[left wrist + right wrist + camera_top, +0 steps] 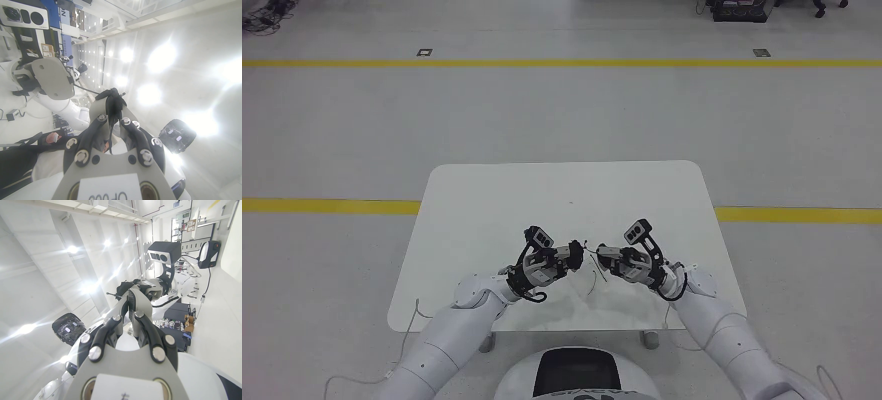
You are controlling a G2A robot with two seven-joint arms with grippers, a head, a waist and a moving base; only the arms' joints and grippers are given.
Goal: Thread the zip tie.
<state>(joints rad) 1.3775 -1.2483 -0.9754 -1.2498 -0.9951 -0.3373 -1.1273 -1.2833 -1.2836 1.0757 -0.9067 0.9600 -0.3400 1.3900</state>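
Above the front middle of the white table, my two grippers face each other, almost tip to tip. A thin black zip tie hangs between them. The left gripper is shut on the zip tie, whose strap runs down between the fingers, and a strand leads off toward the right gripper. The right gripper is also shut on the zip tie, whose small head end sticks out past the fingertips. The left gripper sits just beyond it.
The table's bare top spreads out behind and to both sides of the grippers. Around it is grey floor crossed by yellow lines.
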